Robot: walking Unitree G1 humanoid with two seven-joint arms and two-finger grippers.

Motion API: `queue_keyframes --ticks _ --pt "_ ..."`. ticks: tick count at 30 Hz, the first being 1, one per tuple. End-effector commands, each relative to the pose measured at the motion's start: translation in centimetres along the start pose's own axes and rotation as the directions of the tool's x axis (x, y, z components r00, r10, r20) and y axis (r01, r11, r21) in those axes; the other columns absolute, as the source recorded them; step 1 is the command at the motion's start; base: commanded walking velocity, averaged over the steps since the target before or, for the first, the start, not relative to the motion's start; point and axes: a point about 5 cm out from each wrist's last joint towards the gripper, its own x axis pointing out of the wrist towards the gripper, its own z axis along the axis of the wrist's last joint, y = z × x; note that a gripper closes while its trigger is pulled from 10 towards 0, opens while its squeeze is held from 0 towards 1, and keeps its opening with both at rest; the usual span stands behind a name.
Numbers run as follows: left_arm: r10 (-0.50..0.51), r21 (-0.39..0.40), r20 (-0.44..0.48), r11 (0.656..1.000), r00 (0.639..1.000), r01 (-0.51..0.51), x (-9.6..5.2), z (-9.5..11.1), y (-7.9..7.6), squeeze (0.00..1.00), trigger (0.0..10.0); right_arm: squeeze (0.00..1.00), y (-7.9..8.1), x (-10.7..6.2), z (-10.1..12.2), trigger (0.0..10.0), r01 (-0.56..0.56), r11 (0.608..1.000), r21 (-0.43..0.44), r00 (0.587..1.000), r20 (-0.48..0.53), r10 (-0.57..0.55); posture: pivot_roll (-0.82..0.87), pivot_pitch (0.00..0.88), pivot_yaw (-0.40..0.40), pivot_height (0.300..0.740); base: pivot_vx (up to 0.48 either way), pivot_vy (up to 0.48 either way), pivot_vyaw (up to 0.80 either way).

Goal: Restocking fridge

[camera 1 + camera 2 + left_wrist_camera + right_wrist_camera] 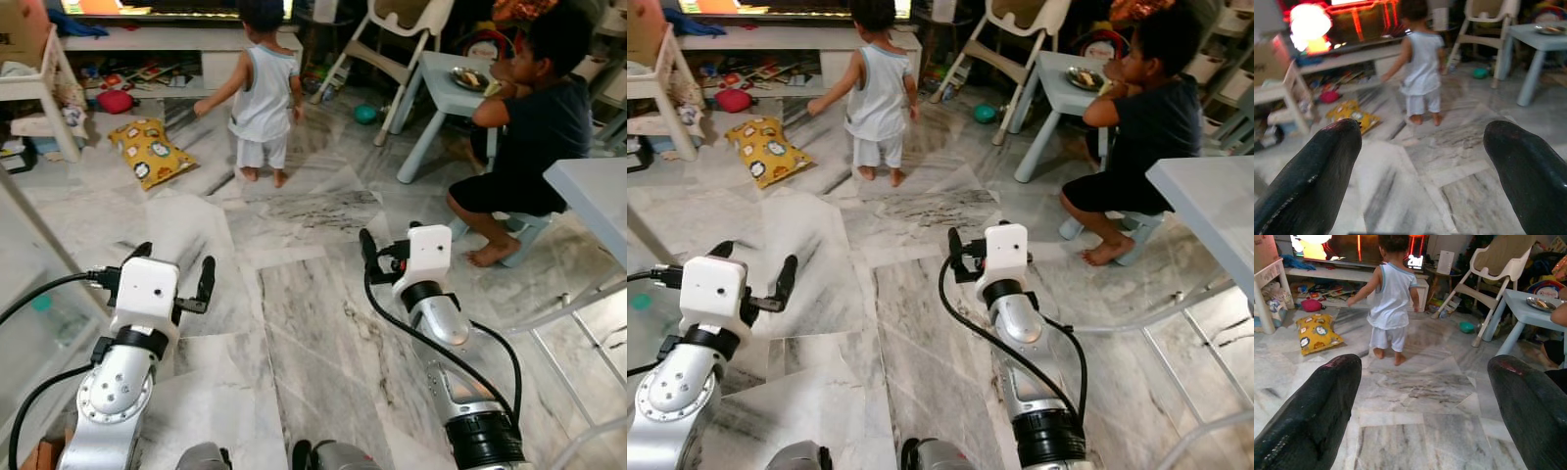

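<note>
Spread wide and empty, both pairs of jaws are held out over bare marble floor (294, 323); nothing is gripped by the left gripper (174, 274) or the right gripper (1415, 431). No fridge and no goods for restocking can be made out, so where the task's things are cannot be told, nor can their weight, stiffness or a place to take hold be judged with confidence. If bottles or cartons are to be carried, they would probably be heavy for their size and possibly slick, and a hold around the middle of the body would be the safer guess.

Well ahead of both pairs of jaws, 1 small child (263, 93) in a pale sleeveless top is seen standing barefoot on the tiles, back turned. Beyond the right jaws and off to their outer side, a 2nd person (534, 137) in dark clothes is seated on a low stool at a pale blue table (441, 88) bearing a plate (470, 78). A yellow patterned cushion (149, 152) lies ahead of the left jaws, toward their outer side, near a low white shelf (147, 41). A white high chair (392, 49) stands beside the table. The 2 people are judged the chief obstruction to any walking forward.
</note>
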Motion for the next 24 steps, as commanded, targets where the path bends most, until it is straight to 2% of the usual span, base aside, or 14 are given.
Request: queue_keyframes --ticks 1,4,7,10,14,16,19,21,24 --pt "0.046 0.005 -0.025 0.999 0.999 -0.046 -0.3 -0.5 -0.1 0.00 10.0 0.00 -0.8 -0.4 0.2 10.0 0.026 0.999 0.023 1.000 -0.005 -0.026 0.13 0.089 -0.123 0.740 0.000 0.000 0.00" --pt "0.059 0.001 -0.022 0.998 0.998 -0.059 -0.5 -0.7 -0.5 0.00 10.0 0.00 -1.2 -0.8 0.0 10.0 0.021 0.998 0.057 0.999 -0.046 -0.019 0.12 0.086 -0.115 0.740 0.000 0.000 0.00" --pt "0.069 0.000 -0.018 0.998 0.997 -0.069 -0.8 -1.0 -0.6 0.00 10.0 0.00 -1.8 -1.6 0.4 10.0 -0.044 0.999 0.029 0.995 -0.083 0.046 0.12 0.069 -0.100 0.740 0.000 0.000 0.00" --pt "0.068 -0.001 -0.028 0.998 0.997 -0.068 -0.9 -1.2 -0.4 0.00 10.0 0.00 -2.3 -2.1 0.3 10.0 -0.064 0.998 0.006 0.991 -0.119 0.064 0.11 0.060 -0.095 0.740 0.000 0.000 0.00" --pt "0.049 0.041 -0.088 0.998 0.995 -0.046 -2.3 -3.1 0.2 0.00 10.0 0.00 -3.2 -3.4 0.2 10.0 -0.123 0.991 -0.051 0.983 -0.146 0.114 0.12 0.030 -0.102 0.740 0.000 0.000 0.00" --pt "0.069 0.077 -0.118 0.995 0.991 -0.060 -3.7 -4.2 0.9 0.00 10.0 0.00 -4.1 -4.4 -0.2 10.0 -0.049 0.998 -0.048 0.989 -0.140 0.042 0.12 0.013 -0.103 0.740 0.000 0.000 0.00" --pt "0.129 0.083 -0.141 0.989 0.982 -0.119 -4.4 -4.9 1.7 0.00 10.0 0.00 -4.3 -5.1 -0.7 10.0 0.012 0.997 -0.072 0.994 -0.104 -0.020 0.14 0.000 -0.099 0.740 0.000 0.000 0.00" --pt "0.133 0.081 -0.142 0.989 0.981 -0.122 -4.5 -5.1 1.9 0.00 10.0 0.00 -4.4 -5.6 -1.0 10.0 0.051 0.995 -0.084 0.994 -0.087 -0.058 0.15 0.000 -0.097 0.740 0.000 0.000 0.00" --pt "0.119 0.079 -0.106 0.991 0.987 -0.111 -3.6 -4.7 2.1 0.00 10.0 0.00 -4.4 -6.1 -1.2 10.0 0.106 0.991 -0.086 0.990 -0.084 -0.113 0.14 0.000 -0.083 0.740 0.000 0.000 0.00"
